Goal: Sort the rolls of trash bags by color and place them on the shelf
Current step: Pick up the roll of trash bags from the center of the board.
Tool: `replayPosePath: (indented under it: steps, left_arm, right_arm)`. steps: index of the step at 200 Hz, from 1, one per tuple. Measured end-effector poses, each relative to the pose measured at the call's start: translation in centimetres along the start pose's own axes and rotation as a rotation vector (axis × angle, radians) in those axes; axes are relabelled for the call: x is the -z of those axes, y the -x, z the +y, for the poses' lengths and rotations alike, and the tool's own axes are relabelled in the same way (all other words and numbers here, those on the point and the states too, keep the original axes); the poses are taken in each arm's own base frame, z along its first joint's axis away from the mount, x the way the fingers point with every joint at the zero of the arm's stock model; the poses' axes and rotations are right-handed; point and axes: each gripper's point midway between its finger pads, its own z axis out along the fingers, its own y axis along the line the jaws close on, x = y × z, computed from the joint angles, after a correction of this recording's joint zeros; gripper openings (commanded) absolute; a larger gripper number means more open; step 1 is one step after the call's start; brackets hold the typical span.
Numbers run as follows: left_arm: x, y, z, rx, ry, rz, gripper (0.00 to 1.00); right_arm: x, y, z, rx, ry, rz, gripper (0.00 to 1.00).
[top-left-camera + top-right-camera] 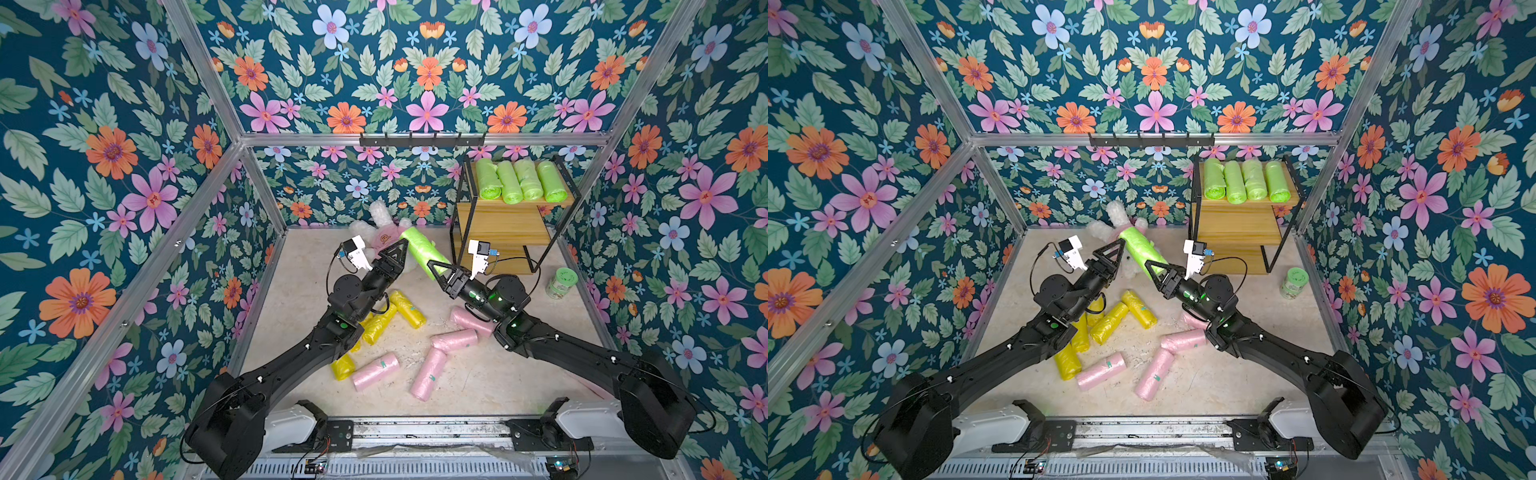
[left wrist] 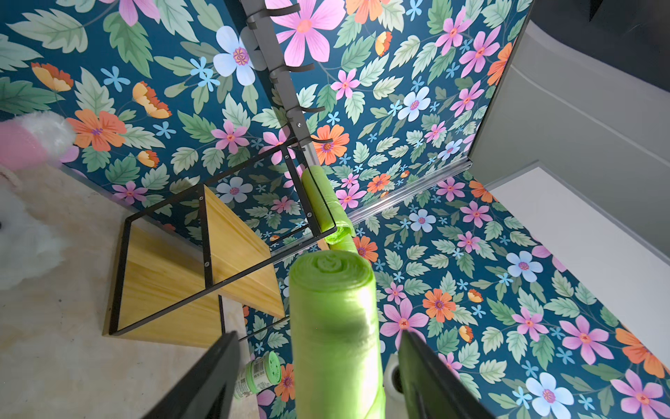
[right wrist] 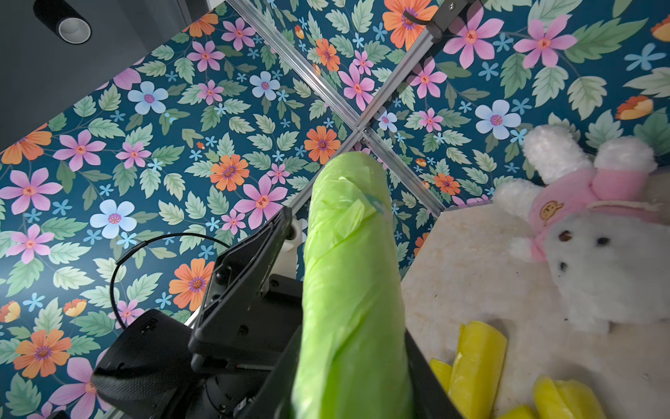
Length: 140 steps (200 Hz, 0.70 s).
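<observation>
A lime green roll of trash bags (image 1: 422, 249) (image 1: 1139, 249) hangs above the floor between my two arms. My right gripper (image 1: 440, 268) (image 3: 351, 381) is shut on its near end. My left gripper (image 1: 400, 249) (image 2: 319, 335) is open, its jaws standing on either side of the roll's (image 2: 333, 326) far part with gaps showing. The shelf (image 1: 507, 224) (image 1: 1237, 224) stands at the back right, with several green rolls (image 1: 519, 180) side by side on its top board. Yellow rolls (image 1: 409, 309) and pink rolls (image 1: 376, 370) lie scattered on the floor under the arms.
A white and pink plush rabbit (image 1: 382, 232) (image 3: 598, 254) lies at the back wall behind the held roll. A small green lidded jar (image 1: 561, 282) stands to the right of the shelf. A black hook rail (image 1: 422, 139) runs along the back wall.
</observation>
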Motion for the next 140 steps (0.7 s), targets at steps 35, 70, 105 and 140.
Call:
replayPosePath:
  steps: [35,70,105,140]
  left_arm:
    - [-0.4,-0.3,-0.1,-0.070,0.017,0.045,0.82]
    - [-1.2,-1.4,-0.3,-0.208,0.030,0.134,0.81]
    - [-2.7,-2.6,-0.7,-0.369,0.042,0.239,0.80]
    - [-3.0,-3.6,-0.2,-0.457,0.052,0.316,0.80]
  right_arm:
    - [1.7,4.1,-0.5,0.066,-0.067,-0.060,0.35]
    - [4.1,10.4,-0.1,0.168,-0.148,-0.157,0.34]
    - [6.7,16.6,-1.1,0.244,-0.295,-0.228,0.34]
    - [9.2,23.0,-1.7,0.329,-0.466,-0.306,0.34]
